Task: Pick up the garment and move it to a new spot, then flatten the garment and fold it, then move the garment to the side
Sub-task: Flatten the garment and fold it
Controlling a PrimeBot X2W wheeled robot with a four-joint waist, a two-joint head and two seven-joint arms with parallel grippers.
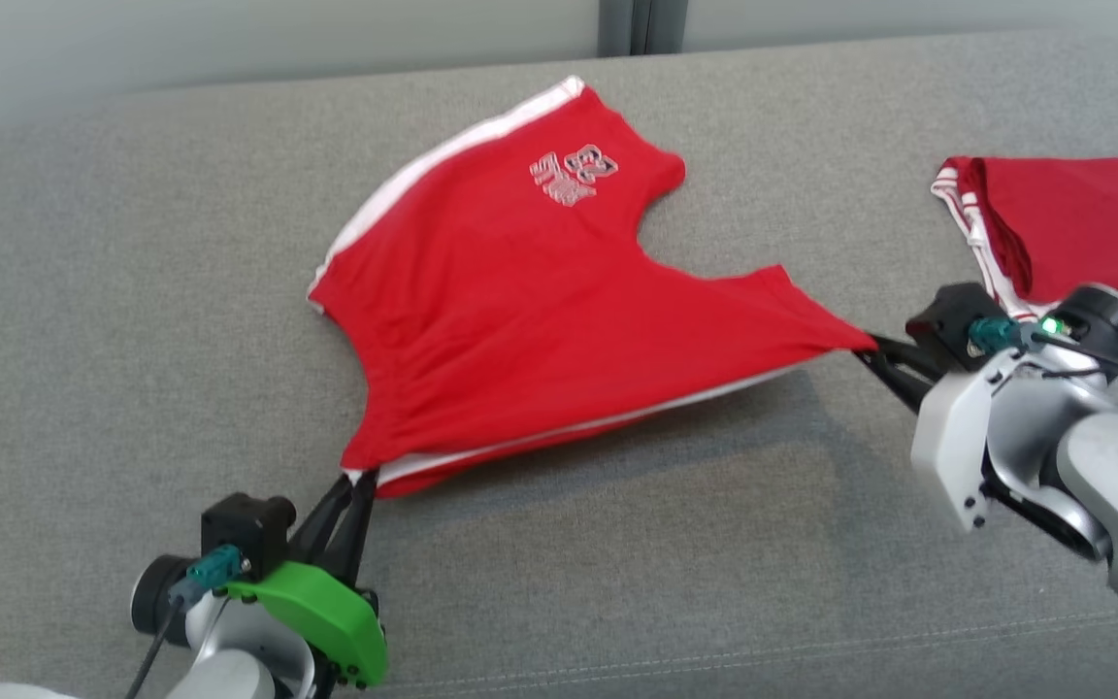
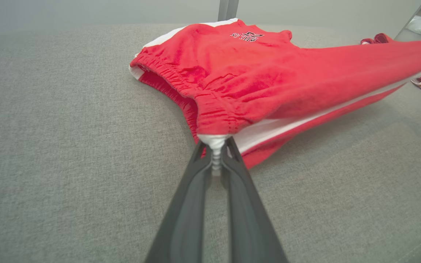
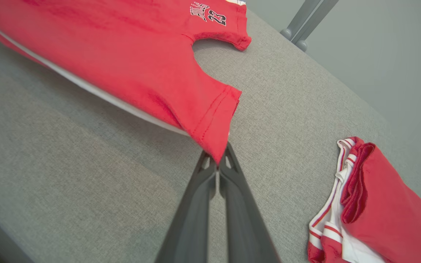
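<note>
Left gripper (image 1: 362, 478) was clenched on the waistband corner of the red shorts (image 1: 520, 291), right where the white side stripe meets the elastic. The left wrist view showed just a pinch of white cloth between the fingertips, a shallow bite. The shorts sat around the middle of the grey padded surface (image 1: 113, 291), stretched taut between both arms. Their near edge was lifted, with shadow under it, and the far leg with the 23 logo lay flat on the surface. Right gripper (image 1: 865, 345) was clamped on the hem corner of the near leg, with only the tip of the cloth in the jaws. Further right, a second red garment (image 1: 1083, 223) lay folded, apart from the shorts. My read: flattening step, fold not started. To do it well I'd hold the tension even and lower both grippers together so the near edge lands straight with no slack. I wouldn't pull any wider, since both grips looked thin and could slip. I'd also steer the right arm clear of the folded piece on release.
</note>
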